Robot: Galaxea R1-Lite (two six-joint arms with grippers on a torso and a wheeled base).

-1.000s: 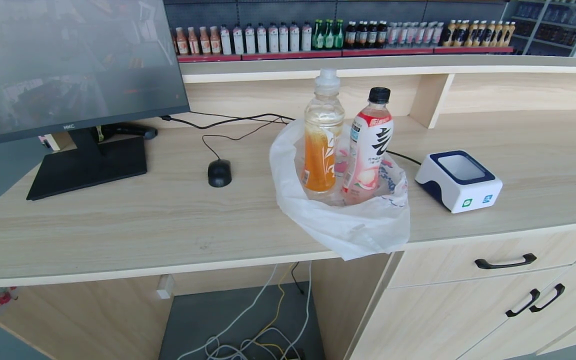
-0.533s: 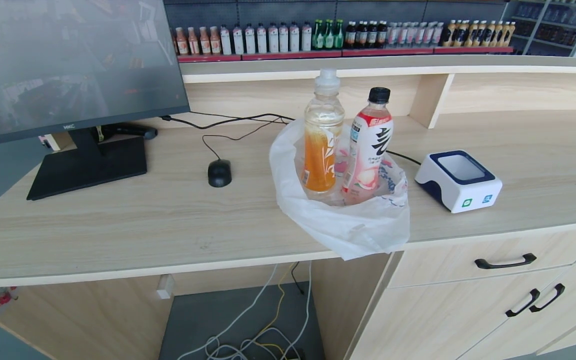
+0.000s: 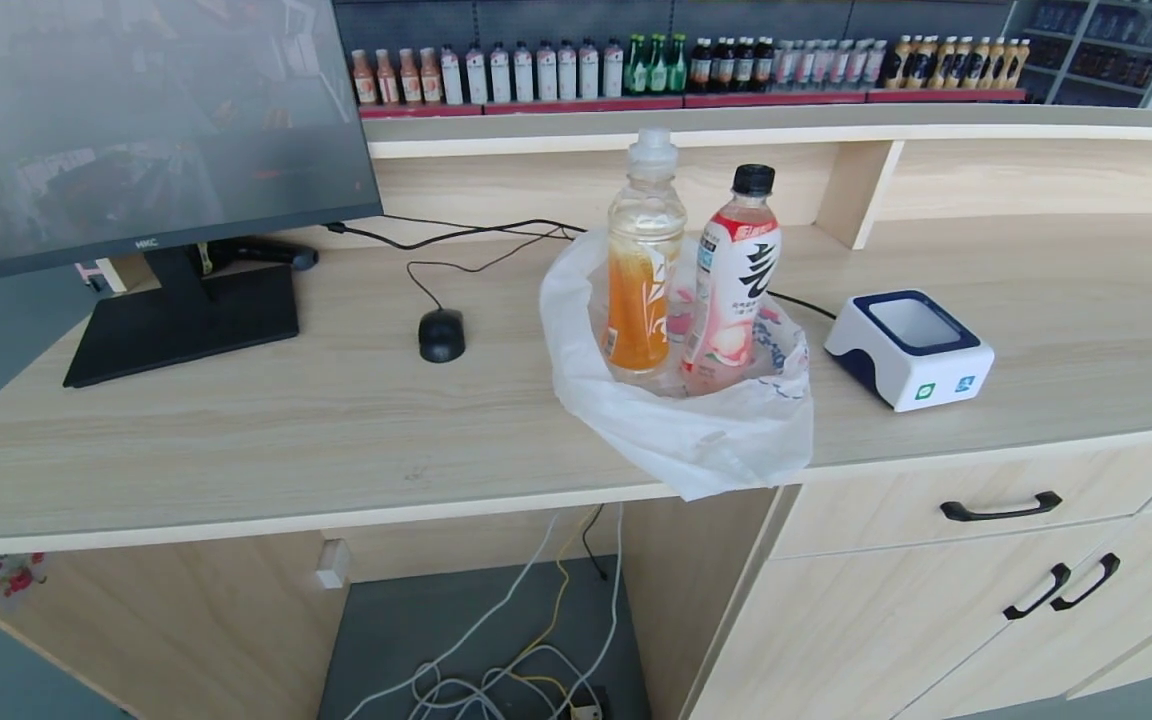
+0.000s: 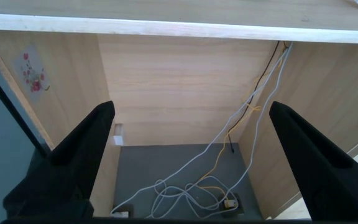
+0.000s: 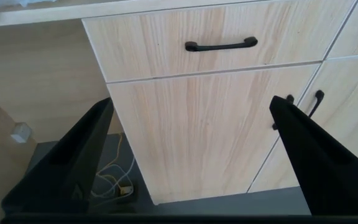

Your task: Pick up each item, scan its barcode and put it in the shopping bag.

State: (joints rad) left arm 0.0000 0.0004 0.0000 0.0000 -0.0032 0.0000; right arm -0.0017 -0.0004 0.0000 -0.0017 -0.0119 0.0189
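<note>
At centre frame in the head view, the bag [image 3: 696, 440] sits on the bench [image 3: 236, 440], with an orange bottle [image 3: 641, 290] and a pink bottle [image 3: 731, 300] upright inside and the scanner [image 3: 908, 350] just right of it. Left wrist view: the left claw [image 4: 191, 109] is released, with cables [image 4: 229, 168] beyond it. Right wrist view: the right claw [image 5: 191, 102] is released, facing a drawer [image 5: 166, 50].

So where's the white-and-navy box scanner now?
In the head view the white-and-navy scanner sits on the light wooden counter, right of the white plastic shopping bag.

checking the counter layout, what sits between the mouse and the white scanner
In the head view, the shopping bag lies between the mouse and the scanner. An orange-drink bottle and a pink bottle stand upright in it.
</note>
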